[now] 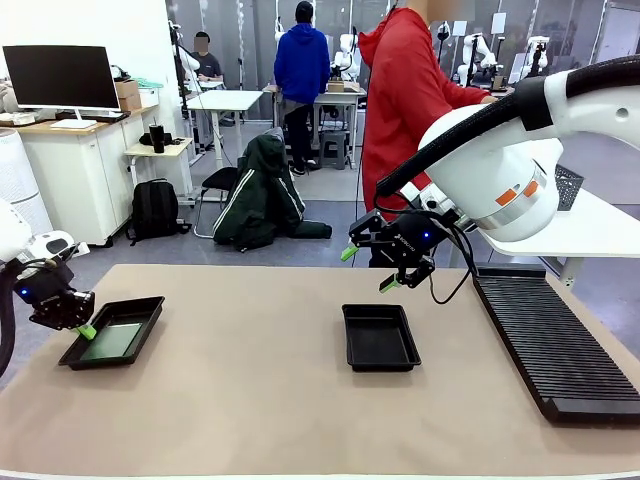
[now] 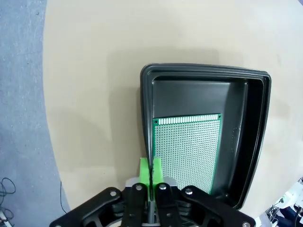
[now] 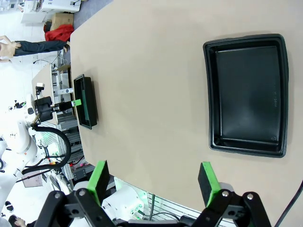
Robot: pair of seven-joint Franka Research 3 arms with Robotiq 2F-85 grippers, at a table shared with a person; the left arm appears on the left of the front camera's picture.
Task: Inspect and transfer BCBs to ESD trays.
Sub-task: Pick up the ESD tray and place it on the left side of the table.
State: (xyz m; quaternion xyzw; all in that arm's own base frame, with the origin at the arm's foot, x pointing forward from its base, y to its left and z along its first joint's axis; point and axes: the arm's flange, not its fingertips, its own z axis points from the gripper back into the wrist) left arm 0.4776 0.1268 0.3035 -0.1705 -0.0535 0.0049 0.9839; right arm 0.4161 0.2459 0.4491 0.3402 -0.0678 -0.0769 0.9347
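Tan table [image 1: 250,400]: a PCB [image 2: 187,151] lies flat in one ESD tray [image 2: 246,123], left claw [image 2: 150,170] shut, seemingly empty; right claw [image 3: 152,166] gapes over the bare tray [image 3: 210,94], awaiting another.

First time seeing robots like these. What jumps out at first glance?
The big white arm on the right stands out, its open right hand hanging in the air near an empty black tray mid-table. At the table's left edge, the left hand, pinched shut, sits at the rim of a second tray with a green circuit board lying flat inside.
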